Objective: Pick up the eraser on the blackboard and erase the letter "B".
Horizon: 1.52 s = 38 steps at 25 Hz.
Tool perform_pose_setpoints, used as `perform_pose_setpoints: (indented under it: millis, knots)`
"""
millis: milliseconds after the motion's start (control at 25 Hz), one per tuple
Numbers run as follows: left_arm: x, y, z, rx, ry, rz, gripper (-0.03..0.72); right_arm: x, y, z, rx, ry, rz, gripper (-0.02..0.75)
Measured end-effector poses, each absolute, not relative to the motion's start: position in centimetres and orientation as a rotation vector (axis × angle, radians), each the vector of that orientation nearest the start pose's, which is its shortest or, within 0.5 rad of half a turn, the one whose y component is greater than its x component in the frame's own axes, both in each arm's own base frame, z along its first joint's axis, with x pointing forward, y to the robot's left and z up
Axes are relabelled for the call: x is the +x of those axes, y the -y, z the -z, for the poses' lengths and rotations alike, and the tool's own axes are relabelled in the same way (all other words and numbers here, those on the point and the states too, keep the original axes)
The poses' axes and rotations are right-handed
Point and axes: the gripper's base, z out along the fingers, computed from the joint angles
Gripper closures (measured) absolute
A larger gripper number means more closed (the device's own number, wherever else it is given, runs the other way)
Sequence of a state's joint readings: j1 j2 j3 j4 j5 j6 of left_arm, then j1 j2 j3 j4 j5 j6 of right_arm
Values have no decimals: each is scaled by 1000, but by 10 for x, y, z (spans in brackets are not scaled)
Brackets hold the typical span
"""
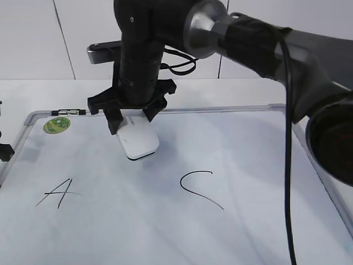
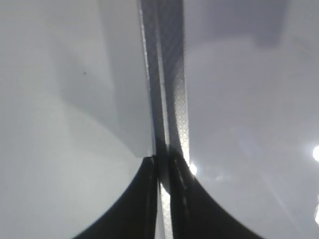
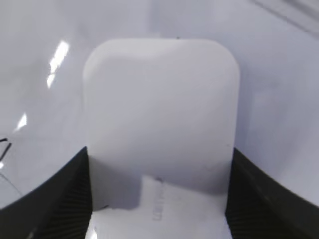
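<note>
My right gripper point(image 1: 132, 117) reaches across to the left half of the blackboard point(image 1: 248, 160) and is shut on the white eraser point(image 1: 138, 141). The eraser tilts down onto or just above the board, between and above the letters "A" and "C". In the right wrist view the eraser point(image 3: 159, 109) fills the space between both fingers of the right gripper point(image 3: 159, 167), grey lettering showing. No letter "B" shows on the board. My left gripper point(image 2: 163, 167) is closed at the board's grey metal frame point(image 2: 169, 74).
The slanted "A" point(image 1: 58, 193) is at the lower left and the curvy "C" point(image 1: 198, 187) in the middle. A round green sticker point(image 1: 57, 125) sits in the far left corner. The right arm and its cable point(image 1: 287, 138) hang over the board's right side.
</note>
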<state>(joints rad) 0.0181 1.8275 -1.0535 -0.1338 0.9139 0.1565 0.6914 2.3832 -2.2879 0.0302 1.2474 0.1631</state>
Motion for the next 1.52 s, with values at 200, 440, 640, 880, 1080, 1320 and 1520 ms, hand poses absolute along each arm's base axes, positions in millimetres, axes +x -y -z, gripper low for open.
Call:
perform_pose_setpoints:
  millis: [200, 440, 640, 880, 1080, 1320, 1520]
  knots:
    - [315, 4, -154, 87, -3156, 169, 668, 389, -326, -236, -733, -2738, -249, 228]
    - [315, 4, -154, 87, -3156, 169, 668, 376, -312, -274, -722, -2690, -243, 228]
    - [315, 4, -154, 87, -3156, 169, 668, 358, -271, -281, -718, -2743, -72, 228]
    - [315, 4, -154, 87, -3156, 169, 668, 343, -215, -285, -557, -2841, 9, 228]
    - [315, 4, -154, 87, -3156, 169, 668, 329, -179, -287, -426, -2897, 32, 228]
    - [315, 4, -154, 87, -3156, 169, 668, 311, -141, -276, -310, -2974, 80, 228]
    - [315, 4, -154, 87, -3156, 169, 668, 304, -122, -258, -271, -3022, 183, 229]
